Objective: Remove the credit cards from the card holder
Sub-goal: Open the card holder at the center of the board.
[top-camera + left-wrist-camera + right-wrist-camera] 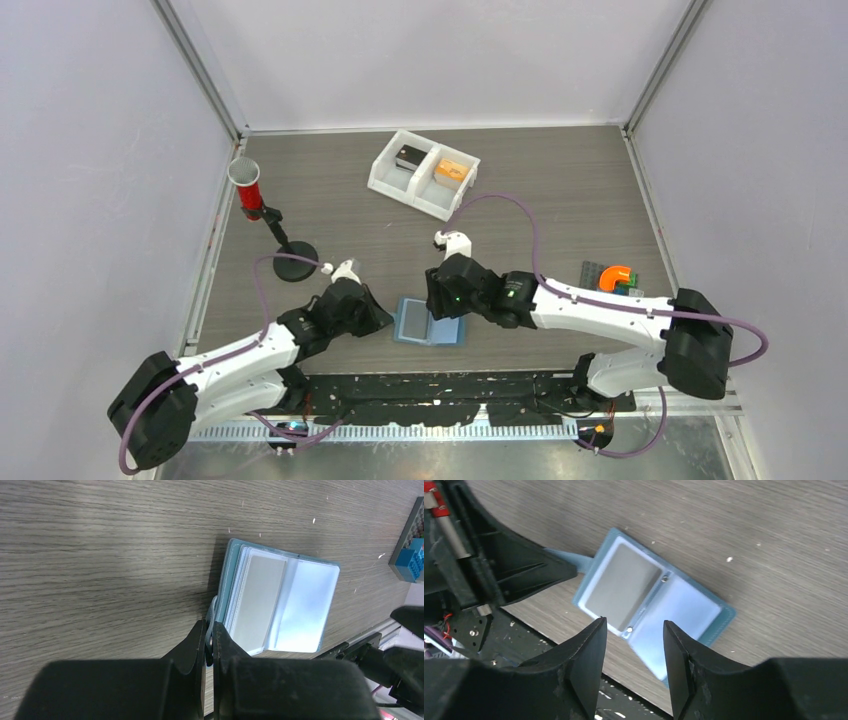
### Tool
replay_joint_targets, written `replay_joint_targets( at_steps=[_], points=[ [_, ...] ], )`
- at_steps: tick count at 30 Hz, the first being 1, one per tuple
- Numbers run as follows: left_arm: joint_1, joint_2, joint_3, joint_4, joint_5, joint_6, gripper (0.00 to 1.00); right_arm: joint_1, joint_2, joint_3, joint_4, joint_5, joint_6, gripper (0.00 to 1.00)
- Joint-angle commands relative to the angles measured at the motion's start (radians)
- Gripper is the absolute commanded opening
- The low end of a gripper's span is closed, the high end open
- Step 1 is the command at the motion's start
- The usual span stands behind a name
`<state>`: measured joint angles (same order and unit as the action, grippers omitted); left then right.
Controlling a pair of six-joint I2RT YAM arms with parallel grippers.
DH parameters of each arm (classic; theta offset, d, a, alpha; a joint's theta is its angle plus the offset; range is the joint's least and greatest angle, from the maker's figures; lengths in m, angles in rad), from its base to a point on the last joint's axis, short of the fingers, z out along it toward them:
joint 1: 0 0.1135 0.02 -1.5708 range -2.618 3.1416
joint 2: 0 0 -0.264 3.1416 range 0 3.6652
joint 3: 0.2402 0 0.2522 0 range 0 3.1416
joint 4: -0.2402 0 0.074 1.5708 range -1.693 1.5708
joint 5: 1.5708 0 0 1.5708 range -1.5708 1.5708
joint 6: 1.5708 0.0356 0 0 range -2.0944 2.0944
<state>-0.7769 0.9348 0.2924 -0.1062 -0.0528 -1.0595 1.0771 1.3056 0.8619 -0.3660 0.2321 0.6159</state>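
1. Two grippers are at the card holder [430, 322], which lies opened flat on the table [560, 190] near its front edge, between my arms.
2. My left gripper [210, 630]: jaws pressed together, clamped on the thin blue tab [566, 557] that sticks out from the holder's edge.
3. My right gripper [634, 624]: jaws stand apart, nothing between them. It hangs over the holder's far edge, by the fold. It does not touch.
4. One grey card [624, 587] sits inside the clear sleeve of the half nearer my left gripper. The other half shows only a pale sleeve.
5. A stack of sleeve edges shows on the card's side in the left wrist view.
6. Farther back stands a white tray [385, 178] with two compartments, well apart from the holder.
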Motion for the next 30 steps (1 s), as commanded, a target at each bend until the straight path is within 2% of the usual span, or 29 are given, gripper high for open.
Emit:
replay_joint_targets(
  at_steps=[1, 8, 11, 19, 30],
  points=[
    [-0.001, -0.007, -0.022, 0.092, -0.015, -0.033, 0.0, 0.062, 0.05, 0.055, 0.019, 0.084, 0.112, 0.55],
    [-0.007, -0.043, -0.035, 0.092, -0.012, -0.054, 0.0, 0.11, 0.187, 0.067, 0.061, 0.084, 0.213, 0.69],
    [-0.011, -0.055, -0.04, 0.097, -0.012, -0.065, 0.0, 0.124, 0.234, 0.085, 0.067, 0.087, 0.225, 0.76],
    [-0.023, -0.094, -0.054, 0.1, -0.011, -0.096, 0.0, 0.126, 0.31, 0.11, 0.059, 0.124, 0.237, 0.86],
    [-0.036, -0.142, -0.072, 0.089, -0.027, -0.111, 0.0, 0.126, 0.348, 0.117, 0.051, 0.142, 0.277, 0.86]
  ],
)
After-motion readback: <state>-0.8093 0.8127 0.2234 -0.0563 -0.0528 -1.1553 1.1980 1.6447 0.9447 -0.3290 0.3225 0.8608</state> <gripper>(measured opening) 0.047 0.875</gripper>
